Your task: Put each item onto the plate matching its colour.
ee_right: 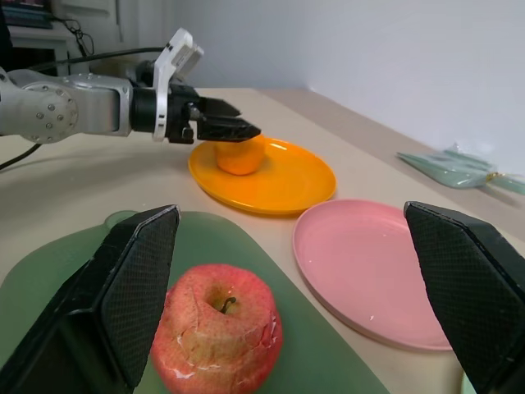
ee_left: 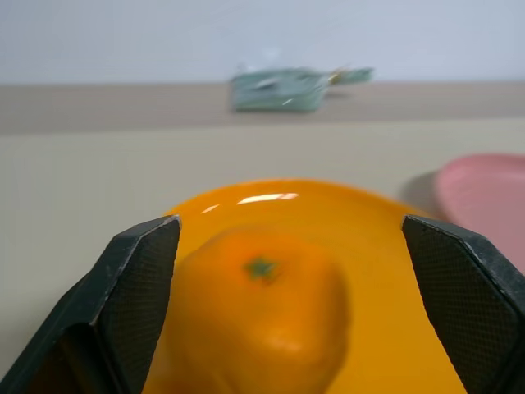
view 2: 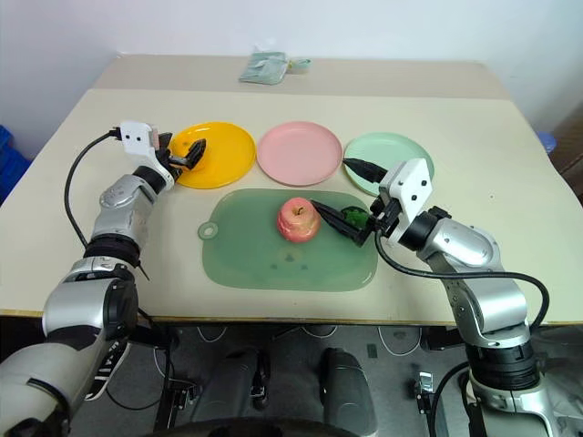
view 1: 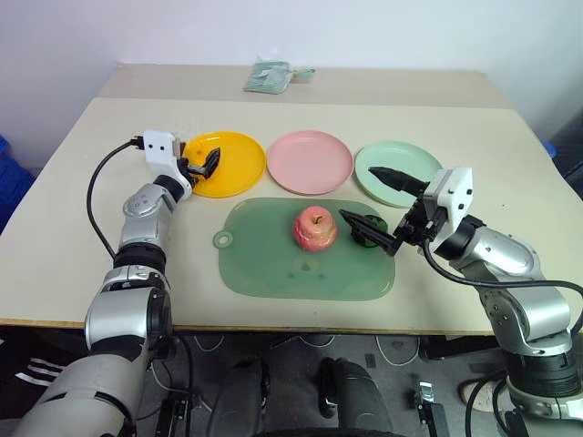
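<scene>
Beige tabletop (view 1: 82, 237) carries a green mat (view 1: 264, 264) before a white wall (view 1: 273, 27).

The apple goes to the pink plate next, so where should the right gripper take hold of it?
Grip the apple across its round middle, coming from its right side, where the open right gripper already is. It sits upright, stem dimple up, on the green mat.

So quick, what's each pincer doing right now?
Left pincer: open around the orange on the yellow plate, no grip.
Right pincer: open, empty.
</scene>
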Available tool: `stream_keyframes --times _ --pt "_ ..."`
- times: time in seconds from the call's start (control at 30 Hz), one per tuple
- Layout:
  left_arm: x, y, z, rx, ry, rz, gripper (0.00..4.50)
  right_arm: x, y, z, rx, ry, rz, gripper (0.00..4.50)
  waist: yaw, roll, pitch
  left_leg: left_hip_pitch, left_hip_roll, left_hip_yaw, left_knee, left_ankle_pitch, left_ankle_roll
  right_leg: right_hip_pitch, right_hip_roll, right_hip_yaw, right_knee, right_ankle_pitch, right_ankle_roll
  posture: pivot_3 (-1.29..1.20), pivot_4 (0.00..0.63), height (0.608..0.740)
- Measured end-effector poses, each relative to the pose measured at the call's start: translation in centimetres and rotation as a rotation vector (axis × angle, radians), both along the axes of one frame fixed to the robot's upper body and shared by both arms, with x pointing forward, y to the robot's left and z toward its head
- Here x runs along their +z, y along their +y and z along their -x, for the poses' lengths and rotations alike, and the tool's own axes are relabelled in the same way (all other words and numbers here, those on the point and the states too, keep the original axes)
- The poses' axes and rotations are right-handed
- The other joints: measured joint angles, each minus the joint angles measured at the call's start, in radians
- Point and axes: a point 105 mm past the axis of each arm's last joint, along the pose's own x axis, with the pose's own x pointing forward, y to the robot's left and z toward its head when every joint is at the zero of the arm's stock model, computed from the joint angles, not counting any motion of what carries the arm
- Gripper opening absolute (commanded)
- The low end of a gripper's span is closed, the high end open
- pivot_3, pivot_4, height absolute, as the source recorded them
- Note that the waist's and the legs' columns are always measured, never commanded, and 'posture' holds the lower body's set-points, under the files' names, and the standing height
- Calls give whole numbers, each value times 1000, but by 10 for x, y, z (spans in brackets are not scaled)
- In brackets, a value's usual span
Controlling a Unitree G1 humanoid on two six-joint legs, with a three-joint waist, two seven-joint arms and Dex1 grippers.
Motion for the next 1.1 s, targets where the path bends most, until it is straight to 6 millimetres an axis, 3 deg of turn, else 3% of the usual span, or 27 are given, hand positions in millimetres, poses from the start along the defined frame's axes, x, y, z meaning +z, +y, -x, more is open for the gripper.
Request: stream_keyframes --times 0.13,0.23,0.33,0.4,0.47,0.6,0.73,0.9,1.1 --pt "29 -23 14 -252 -117 55 4474 -2 0 1 3 11 3 4500 -1 0 0 0 1 0 0 0 0 0 0 0 0 0 0 0 150 740" --pt "45 -40 39 -513 -174 34 4474 -4 2 3 19 33 9 4500 -5 0 0 1 1 1 0 0 0 0 0 0 0 0 0 0 150 740" --pt "27 -48 73 -752 -93 -4 4474 -4 5 4 34 55 11 4500 -14 1 0 2 2 2 -1 0 0 0 0 1 2 0 -1 0 150 740" --pt "14 -45 92 -854 -13 -14 4474 -7 12 3 54 76 30 4500 -23 1 0 2 3 1 -1 0 0 -1 0 1 3 -1 -2 0 150 740" --pt "15 -35 108 -926 36 -26 4474 -10 23 -1 66 107 59 4500 -27 1 0 2 4 -2 0 0 0 -2 1 1 3 -3 -5 0 150 740" --pt "29 -15 130 -984 79 -62 4474 -18 48 -7 92 168 67 4500 -25 1 0 2 4 -4 -1 0 0 -2 0 1 4 -4 -7 0 150 740" --pt "14 -11 143 -995 140 -58 4474 -23 65 -16 108 185 100 4500 -19 1 0 0 2 -4 0 0 0 -2 -1 1 3 -4 -7 0 150 740" --pt "14 -14 152 -990 139 -44 4474 -42 67 -28 83 233 176 4500 -10 1 0 0 3 -4 0 0 0 -3 0 1 3 -4 -7 0 150 740" --pt "9 -13 162 -986 157 -14 4474 -51 63 -38 60 261 220 4500 -9 1 0 0 3 -4 0 0 -1 -4 0 1 4 -4 -7 0 150 740"
